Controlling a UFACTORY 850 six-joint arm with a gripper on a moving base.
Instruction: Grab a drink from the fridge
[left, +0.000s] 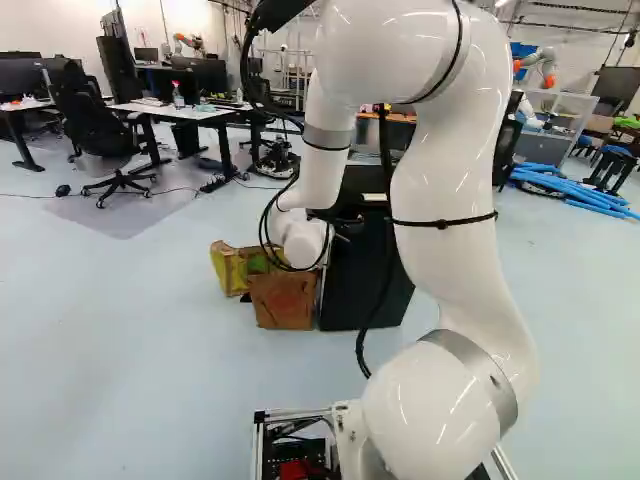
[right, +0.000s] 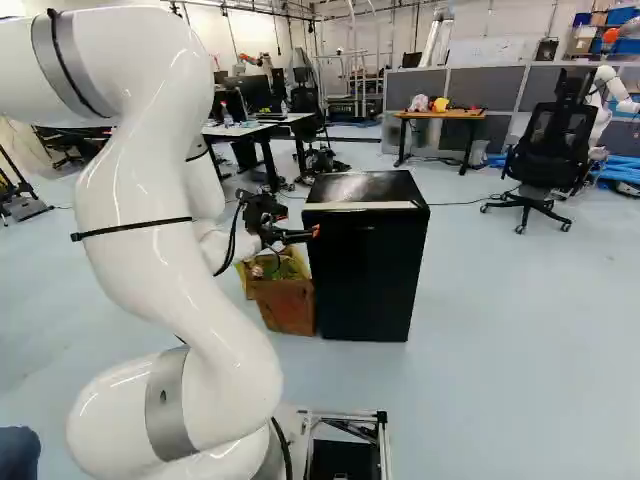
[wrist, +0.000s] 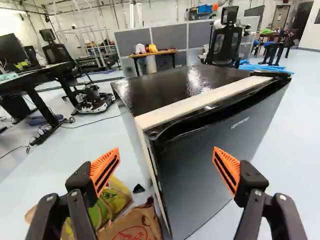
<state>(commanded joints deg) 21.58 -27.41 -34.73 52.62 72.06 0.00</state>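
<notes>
A small black fridge (right: 365, 265) with its door closed stands ahead of the base, right of my arm in the right base view. My gripper (right: 312, 233) is beside the fridge's upper left part there. From the wrist, the fridge door (wrist: 210, 160) and its top edge lie ahead of the gripper (wrist: 166, 167), whose orange-padded fingers are wide apart. The fridge's near side edge shows in the gap between them, and neither finger is seen gripping anything. No drink is visible; the fridge's inside is hidden.
Brown paper bag (right: 284, 304) and a yellow-green bag (left: 232, 268) stand on the floor against the fridge's side. Farther back are desks (left: 175, 112), an office chair (right: 545, 150), a wooden table (right: 440, 114) and another robot (right: 608, 92).
</notes>
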